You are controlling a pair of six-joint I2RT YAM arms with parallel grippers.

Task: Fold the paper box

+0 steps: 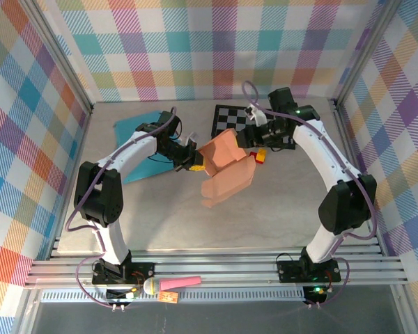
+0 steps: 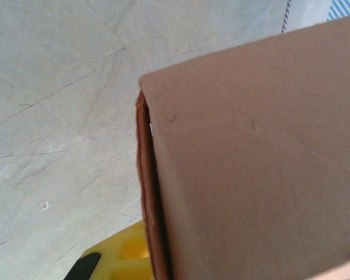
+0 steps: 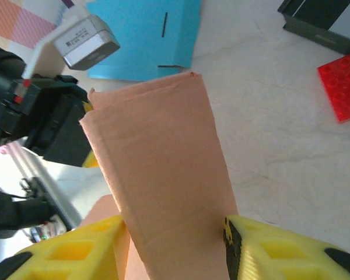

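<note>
The salmon paper box (image 1: 226, 167) hangs partly folded above the middle of the table, one panel upright and a flap drooping toward the front. My left gripper (image 1: 194, 158) is shut on the box's left edge; in the left wrist view the box wall (image 2: 251, 163) runs close past a yellow finger (image 2: 116, 256). My right gripper (image 1: 254, 139) comes in from the back right. In the right wrist view its yellow fingers (image 3: 76, 251) stand on both sides of a folded panel of the box (image 3: 163, 157), with the gripper (image 3: 172, 245) not yet shut on it.
A blue paper sheet (image 1: 136, 139) lies flat at the back left. A checkerboard card (image 1: 231, 120) lies at the back, with a black item (image 3: 321, 20) beside it. A small red brick (image 1: 261, 158) rests under the right arm. A pink-handled tool (image 1: 174, 284) sits on the front rail.
</note>
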